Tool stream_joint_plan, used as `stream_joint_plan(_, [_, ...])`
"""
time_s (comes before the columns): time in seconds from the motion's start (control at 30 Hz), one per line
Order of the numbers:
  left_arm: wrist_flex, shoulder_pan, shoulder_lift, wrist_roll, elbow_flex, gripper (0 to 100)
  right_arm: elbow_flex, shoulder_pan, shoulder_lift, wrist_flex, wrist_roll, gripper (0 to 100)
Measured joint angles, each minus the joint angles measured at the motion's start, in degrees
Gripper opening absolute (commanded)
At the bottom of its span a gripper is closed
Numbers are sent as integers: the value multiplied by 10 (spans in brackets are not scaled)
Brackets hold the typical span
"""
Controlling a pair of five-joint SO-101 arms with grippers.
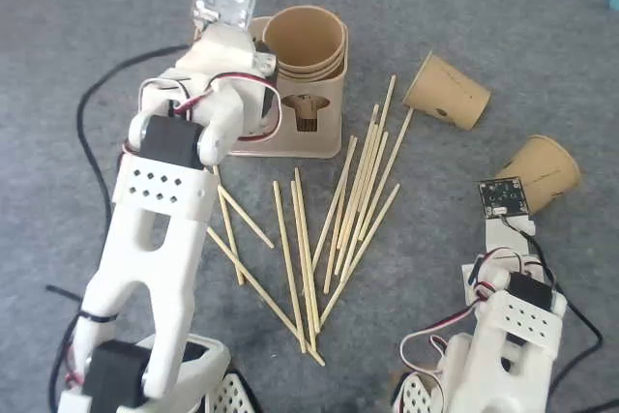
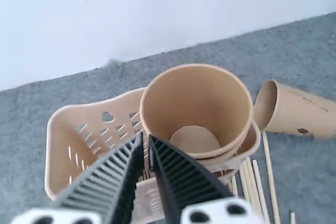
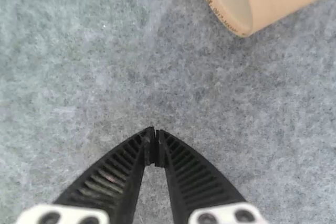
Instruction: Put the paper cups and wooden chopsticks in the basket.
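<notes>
basket (image 1: 324, 142): beige plastic with heart cut-outs, at the far side of the grey tabletop (image 1: 87, 36).
stacked paper cups (image 1: 305, 41): upright, nested, inside the basket.
loose paper cups: two, each on its side, off to one side of the basket; nearer cup (image 1: 447, 91), farther cup (image 1: 544, 173).
wooden chopsticks (image 1: 319, 229): scattered flat in front of the basket, several crossing, none inside it.
left gripper (image 2: 145, 140): above the basket, just beside the stacked cups; jaws drawn together with only a sliver between, holding nothing.
right gripper (image 3: 154, 132): well away from the basket, near the farther cup; jaws closed, empty.
risk 1: the left gripper could clip the stack or the basket rim. the basket looks light, so it could shift or tip.
risk 2: the loose cups are round and lying down. a nudge from closed jaws would likely roll them away, and a hard pinch could crush the wall.
risk 3: the chopsticks are thin and overlapping. lifting one may drag its neighbours or let it slip out.
writing: none readable; small dark marks on the loose cups, too small to make out.
</notes>
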Motion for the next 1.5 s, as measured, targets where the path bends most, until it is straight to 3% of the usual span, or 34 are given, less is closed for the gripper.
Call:
stream_joint_plan(0.23, [52,0,-21,16,0,12,1,0,0,0,0,8])
stream_joint_plan(0.47, [143,0,-166,18,4,12,2,1,0,0,0,8])
stream_joint_plan(0.7, [216,-21,-278,16,129,12,2,1,0,0,0,8])
stream_joint_plan(0.97, [105,-154,-449,-19,415,12,2,-1,0,2,0,8])
stream_joint_plan(1.2, [3,-215,-577,-88,654,12,-76,18,0,69,46,8])
stream_joint_plan(1.5, [-57,-239,-600,-119,753,12,-305,104,2,134,68,8])
